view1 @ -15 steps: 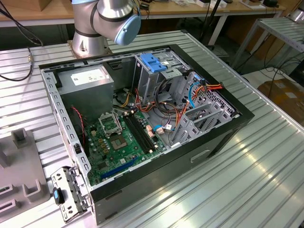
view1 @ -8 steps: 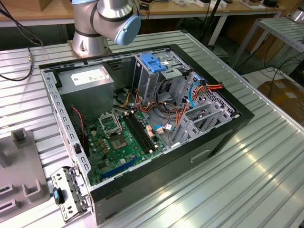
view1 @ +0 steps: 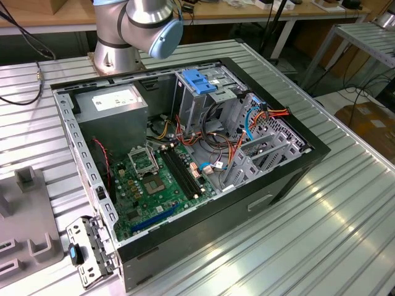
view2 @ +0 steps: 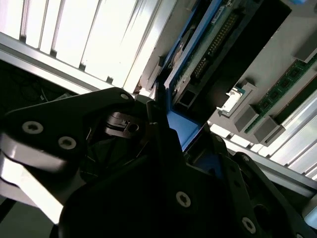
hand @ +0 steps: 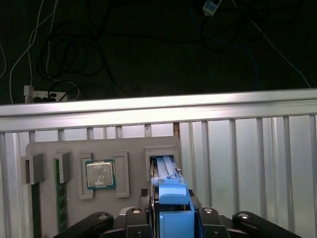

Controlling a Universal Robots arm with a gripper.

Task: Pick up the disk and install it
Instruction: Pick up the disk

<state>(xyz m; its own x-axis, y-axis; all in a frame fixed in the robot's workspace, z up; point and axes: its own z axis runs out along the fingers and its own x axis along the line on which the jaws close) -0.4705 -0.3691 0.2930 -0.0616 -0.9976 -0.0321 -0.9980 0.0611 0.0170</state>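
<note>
Black gripper (hand: 174, 212) pinching the blue-plastic-framed dark rectangular disk (hand: 172, 191), on edge in the matte grey tray (hand: 49, 148) slot.

Even overhead light, glare streaks on the ribbed table (view1: 345, 203) — first wrist view dim but sharp, second a backlit, washed-out close-up.

The claw (hand: 173, 210) has its black fingers (hand: 152, 204) pressed from both sides against the disk's (hand: 168, 173) blue frame.
</note>
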